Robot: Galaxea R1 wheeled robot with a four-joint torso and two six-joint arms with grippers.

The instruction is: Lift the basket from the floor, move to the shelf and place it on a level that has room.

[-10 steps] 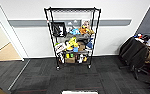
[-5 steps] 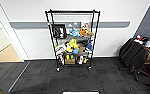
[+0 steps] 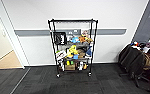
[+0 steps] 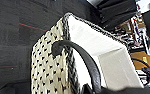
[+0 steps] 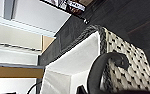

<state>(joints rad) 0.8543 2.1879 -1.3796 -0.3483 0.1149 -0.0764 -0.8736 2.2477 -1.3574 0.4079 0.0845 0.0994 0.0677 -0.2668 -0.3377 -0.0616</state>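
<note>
A: While the wire rack (image 3: 73,47) stands at 12 o'clock against the wall, where is the woven basket (image 4: 49,72)?

B: Off the carpet (image 3: 73,83), carried, judging by both wrist views; its loop handles (image 4: 87,60) show close up.

A: Grippers?

B: Closed on the handles, both of them.

A: Progress?

B: Lifting looks done. The bare top tier (image 3: 72,21) awaits; approach and placing remain.
</note>
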